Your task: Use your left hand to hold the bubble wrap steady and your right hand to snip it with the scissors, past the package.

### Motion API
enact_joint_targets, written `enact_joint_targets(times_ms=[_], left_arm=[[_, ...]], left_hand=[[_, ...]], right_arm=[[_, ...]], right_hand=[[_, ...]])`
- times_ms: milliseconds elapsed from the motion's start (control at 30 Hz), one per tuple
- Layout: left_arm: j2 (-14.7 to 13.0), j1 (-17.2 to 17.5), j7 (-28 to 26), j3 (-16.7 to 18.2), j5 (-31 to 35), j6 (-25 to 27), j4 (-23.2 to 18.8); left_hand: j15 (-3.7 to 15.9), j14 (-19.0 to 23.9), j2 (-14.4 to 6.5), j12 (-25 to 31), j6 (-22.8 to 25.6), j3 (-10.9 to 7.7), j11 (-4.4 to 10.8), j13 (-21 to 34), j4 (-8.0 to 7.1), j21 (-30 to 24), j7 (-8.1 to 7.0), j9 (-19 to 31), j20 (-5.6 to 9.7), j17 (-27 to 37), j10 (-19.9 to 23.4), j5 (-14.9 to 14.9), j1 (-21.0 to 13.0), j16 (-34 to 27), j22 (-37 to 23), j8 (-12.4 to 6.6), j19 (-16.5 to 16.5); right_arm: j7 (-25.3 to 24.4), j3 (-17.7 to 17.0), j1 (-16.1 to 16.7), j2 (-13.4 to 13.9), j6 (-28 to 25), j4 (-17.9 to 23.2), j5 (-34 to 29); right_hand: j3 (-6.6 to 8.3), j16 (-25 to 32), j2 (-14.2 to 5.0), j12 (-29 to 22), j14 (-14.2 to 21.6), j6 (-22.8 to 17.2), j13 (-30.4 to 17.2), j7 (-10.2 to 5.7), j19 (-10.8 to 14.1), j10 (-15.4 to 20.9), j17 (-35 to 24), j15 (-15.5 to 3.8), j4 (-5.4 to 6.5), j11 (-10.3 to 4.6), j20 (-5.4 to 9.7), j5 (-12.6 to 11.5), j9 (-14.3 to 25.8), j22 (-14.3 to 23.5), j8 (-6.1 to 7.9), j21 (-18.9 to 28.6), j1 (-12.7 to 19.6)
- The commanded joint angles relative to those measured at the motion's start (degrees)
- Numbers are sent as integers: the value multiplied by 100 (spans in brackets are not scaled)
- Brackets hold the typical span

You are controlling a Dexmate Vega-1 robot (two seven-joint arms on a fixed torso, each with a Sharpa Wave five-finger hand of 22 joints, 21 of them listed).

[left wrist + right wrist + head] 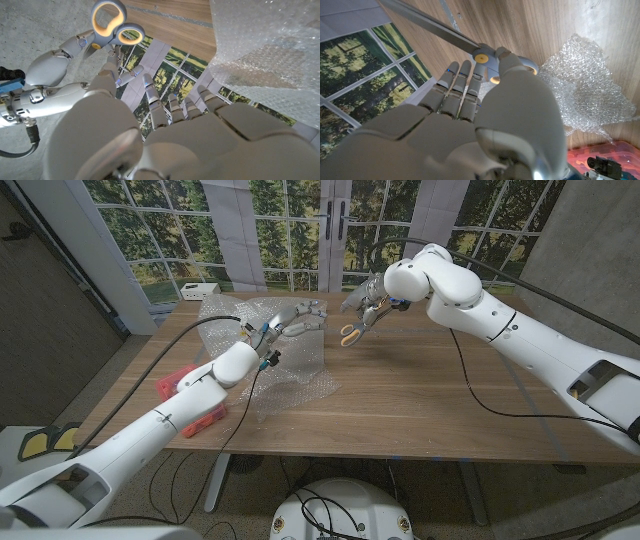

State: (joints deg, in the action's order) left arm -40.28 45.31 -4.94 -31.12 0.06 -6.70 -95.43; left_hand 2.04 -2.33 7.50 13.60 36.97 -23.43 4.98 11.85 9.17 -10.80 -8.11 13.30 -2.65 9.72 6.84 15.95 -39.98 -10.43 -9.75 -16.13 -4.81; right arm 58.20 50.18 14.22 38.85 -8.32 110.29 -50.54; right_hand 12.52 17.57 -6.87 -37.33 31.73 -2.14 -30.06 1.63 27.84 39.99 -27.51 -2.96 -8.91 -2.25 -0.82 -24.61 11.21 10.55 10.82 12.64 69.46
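Above the table, right hand [368, 306] grips scissors [352, 330] — right wrist view reveals their blade; left hand [297, 319] hovers empty over bubble wrap [290, 365].

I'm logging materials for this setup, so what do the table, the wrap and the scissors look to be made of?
Table: wood or wood veneer, matte, with visible plank grain.
Wrap: clear plastic film, glossy, covered in small air bubbles.
Scissors: handles look like grey plastic with a yellow-orange inner lining; the blade in the right wrist view looks like bare metal.

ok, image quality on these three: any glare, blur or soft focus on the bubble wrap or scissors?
Head view: even light, bubble wrap small, pale, low contrast. Left wrist view: wrap bright with glare, scissors handles sharp. Right wrist view: right hand close and soft, blade fairly sharp.
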Motion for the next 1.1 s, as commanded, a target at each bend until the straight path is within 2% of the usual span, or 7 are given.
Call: enact_joint_targets(times_ms=[33,367,533,967,1033,1100], left_arm=[[50,-19,-155,-80,212,165,-93],[95,-27,-262,-190,443,275,-126],[102,-61,-209,-223,449,266,-92],[169,-176,-13,-308,352,108,103],[156,-228,133,-330,281,64,153],[159,-236,146,-337,277,32,173]], left_hand=[[131,8,-2,45,286,83,-7,33,-28,-22,39,1,-9,32,99,94,-122,-19,-7,-65,-35],[130,11,1,49,378,139,-23,35,-47,-19,19,-23,-13,32,111,151,-181,-15,-8,-56,-46],[128,5,-3,29,159,200,-17,37,-69,-10,35,-47,-7,33,59,200,-236,-11,-9,80,-38],[134,15,21,47,433,323,-8,40,-121,-2,94,-72,-5,37,104,241,-226,-17,-11,33,-19],[131,10,-33,51,376,354,-18,42,-175,-3,37,-88,-11,43,112,252,-184,-19,-13,86,-17],[113,-8,-178,37,292,361,-39,43,-250,-3,-16,-106,-25,49,77,269,-158,-18,-16,158,-8]], right_arm=[[76,81,-62,-88,181,-54,-200],[154,-23,-124,-208,92,-162,-48],[168,4,-141,-204,114,-105,-49],[187,21,-136,-194,223,16,-69],[204,22,-138,-197,220,26,-82],[209,15,-135,-200,214,38,-84]], right_hand=[[45,-9,-49,-315,65,14,-512,13,53,663,-13,-944,-3,-650,-5,-58,8,9,23,35,44],[55,-34,-43,-327,85,14,-502,18,25,676,-7,-938,-3,-658,-39,-77,7,11,25,25,39],[55,-39,-36,-331,91,12,-504,20,7,668,-14,-947,-6,-668,-61,-84,7,12,26,18,40],[51,-46,-35,-347,98,12,-508,20,-13,666,-38,-946,-2,-661,-74,-96,7,12,28,11,35],[49,-44,-35,-347,102,12,-510,18,-16,661,-42,-945,0,-657,-71,-97,7,12,28,11,32],[51,-47,-36,-349,102,10,-511,15,-25,659,-44,-949,-2,-658,-73,-99,7,12,29,7,35]])
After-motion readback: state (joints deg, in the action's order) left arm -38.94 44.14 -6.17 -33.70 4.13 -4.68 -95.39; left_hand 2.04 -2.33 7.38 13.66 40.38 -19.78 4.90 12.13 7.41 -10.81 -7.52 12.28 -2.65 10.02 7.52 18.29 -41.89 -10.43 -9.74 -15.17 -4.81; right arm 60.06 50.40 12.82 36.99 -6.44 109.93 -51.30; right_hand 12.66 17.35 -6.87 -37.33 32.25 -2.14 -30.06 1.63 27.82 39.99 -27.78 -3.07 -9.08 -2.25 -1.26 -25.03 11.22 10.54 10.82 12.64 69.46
